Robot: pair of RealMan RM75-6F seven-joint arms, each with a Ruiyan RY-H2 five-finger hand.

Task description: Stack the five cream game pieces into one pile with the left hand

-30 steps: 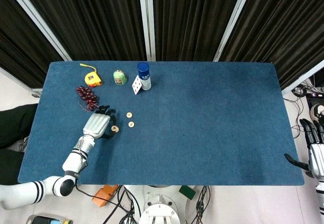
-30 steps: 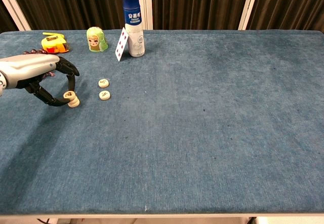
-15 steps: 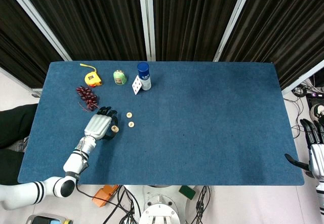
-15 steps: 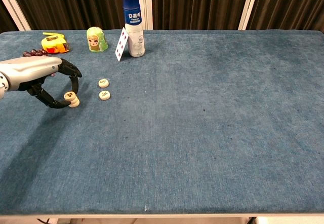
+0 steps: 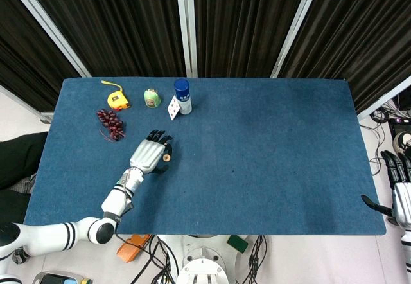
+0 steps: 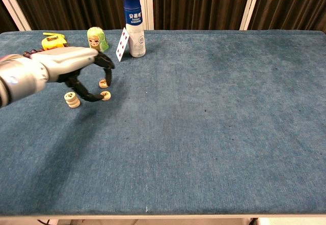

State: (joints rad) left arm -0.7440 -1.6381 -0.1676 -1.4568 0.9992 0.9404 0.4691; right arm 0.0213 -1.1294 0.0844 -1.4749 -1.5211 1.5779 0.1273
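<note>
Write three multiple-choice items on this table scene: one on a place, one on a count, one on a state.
1. The red-and-white playing card is:
A. leaning on the white bottle with the blue cap
B. flat under the yellow tape measure
C. held in a robot hand

2. How many single cream round game pieces lie off the pile?
A. none
B. two
C. four

3. The small pile of cream game pieces is:
A. standing clear of the left robot hand
B. lifted in that hand
C. scattered flat

Answers:
1 A, the card's top edge rests against the bottle.
2 B, two sit beneath the arched fingers.
3 A, bare cloth shows between the pile and the fingers.
</note>
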